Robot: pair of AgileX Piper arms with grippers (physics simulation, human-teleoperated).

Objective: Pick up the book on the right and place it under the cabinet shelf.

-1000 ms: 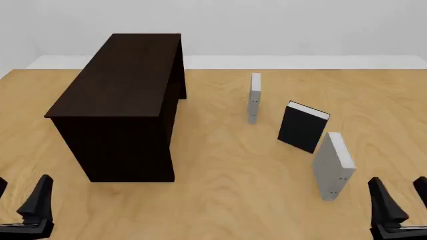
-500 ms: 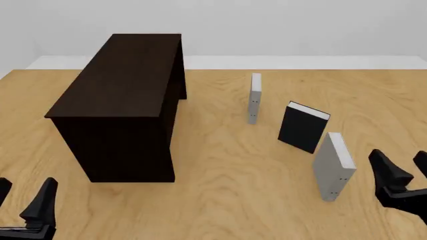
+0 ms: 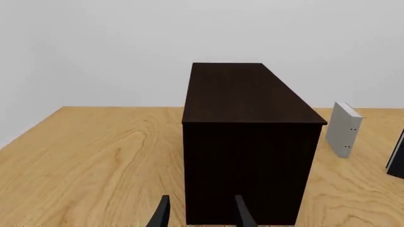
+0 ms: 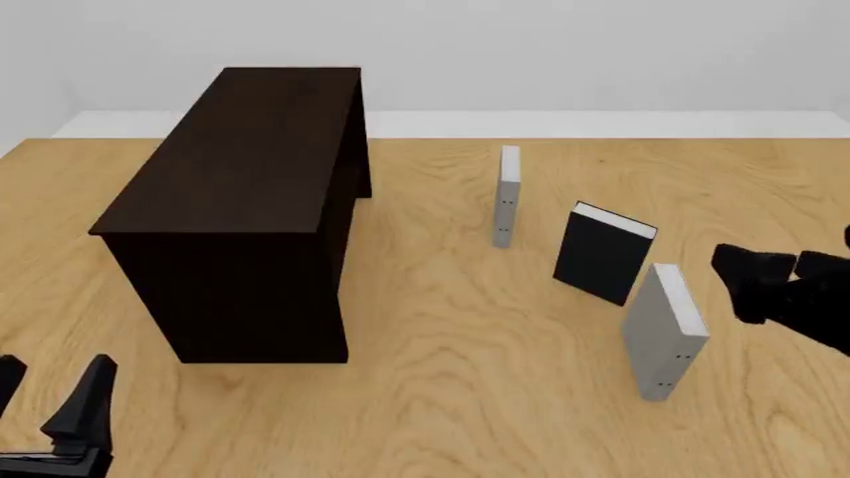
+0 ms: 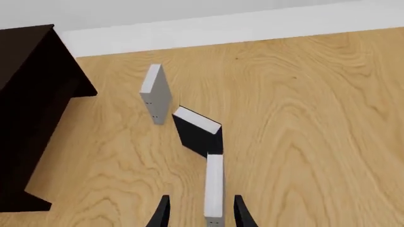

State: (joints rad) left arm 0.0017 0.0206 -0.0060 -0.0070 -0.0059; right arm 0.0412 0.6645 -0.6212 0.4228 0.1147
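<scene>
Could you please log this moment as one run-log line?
phase: approach | right gripper: open, above book | left gripper: open, idle | book: upright, ungrasped

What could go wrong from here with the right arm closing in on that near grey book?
1. The book stands upright on a narrow edge; a nudge from the right end effector, whose open fingers are still short of it, could topple it.
2. The black book stands close behind, so a push forward may knock it over.
3. A look-alike grey book stands farther back; it could be mistaken for the target.
</scene>
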